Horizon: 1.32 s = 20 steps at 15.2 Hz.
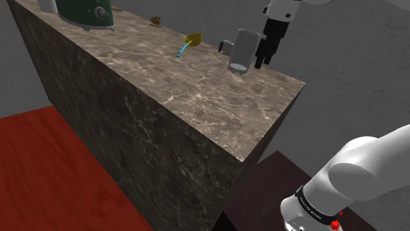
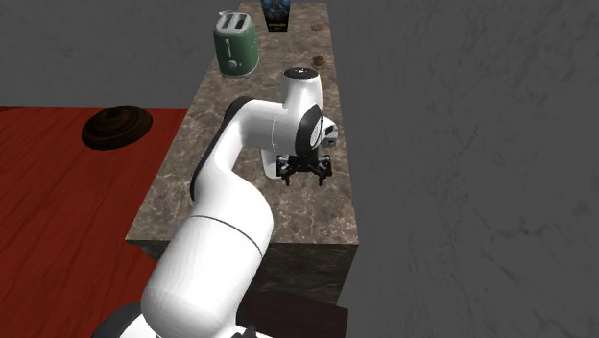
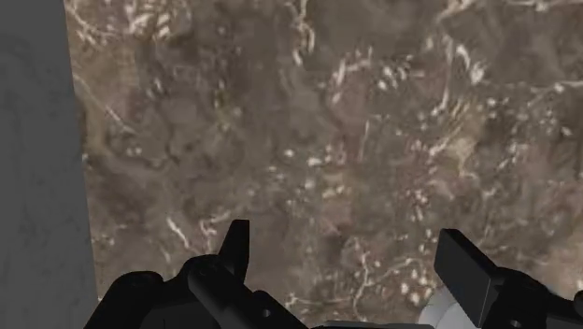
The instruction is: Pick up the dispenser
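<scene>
In the shoulder view, the gripper (image 1: 264, 58) hovers spread and empty just right of the grey dispenser (image 1: 244, 47), at the worktop's (image 1: 197, 95) far right. This looks like the approach; next it should shift left to straddle the dispenser, then close.

Arm (image 1: 368, 167): glossy white, rounded links, lower right of shoulder frame. Joint ring (image 1: 314, 209): dark band, small white lettering, red marks at lower edge. Elbow seam dark, centre-left of second exterior frame. Gripper (image 1: 263, 60): all black, boxy body. Fingers (image 3: 467, 266): flat, square-tipped.
</scene>
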{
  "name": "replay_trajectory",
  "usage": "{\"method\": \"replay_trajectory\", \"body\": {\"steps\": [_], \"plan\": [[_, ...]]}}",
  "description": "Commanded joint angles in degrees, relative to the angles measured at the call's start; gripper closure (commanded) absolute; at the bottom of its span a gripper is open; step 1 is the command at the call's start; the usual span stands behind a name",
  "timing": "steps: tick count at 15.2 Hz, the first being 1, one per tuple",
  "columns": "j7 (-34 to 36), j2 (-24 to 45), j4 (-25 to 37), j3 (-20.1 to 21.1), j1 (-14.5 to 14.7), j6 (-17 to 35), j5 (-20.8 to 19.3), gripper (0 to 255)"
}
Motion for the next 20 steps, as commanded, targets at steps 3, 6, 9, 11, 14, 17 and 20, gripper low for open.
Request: {"method": "replay_trajectory", "body": {"steps": [3,6,9,11,14,17,20], "plan": [[-2.71,8.25,8.58,-1.17,0.1,1.03,0.95,0],[-4.68,14.56,15.73,-1.86,0.08,1.13,2.0,0],[-6.61,21.15,23.85,-2.37,-0.1,0.49,3.27,0],[-7.84,25.78,29.97,-2.62,-0.33,-0.43,4.21,0],[-9.51,33.37,40.65,-2.79,-0.9,-2.71,5.74,0],[-10.85,42.46,54.51,-2.69,-1.81,-6.68,7.36,0],[-11.06,42.73,53.4,-2.6,-1.86,-5.19,7.45,0]]}}
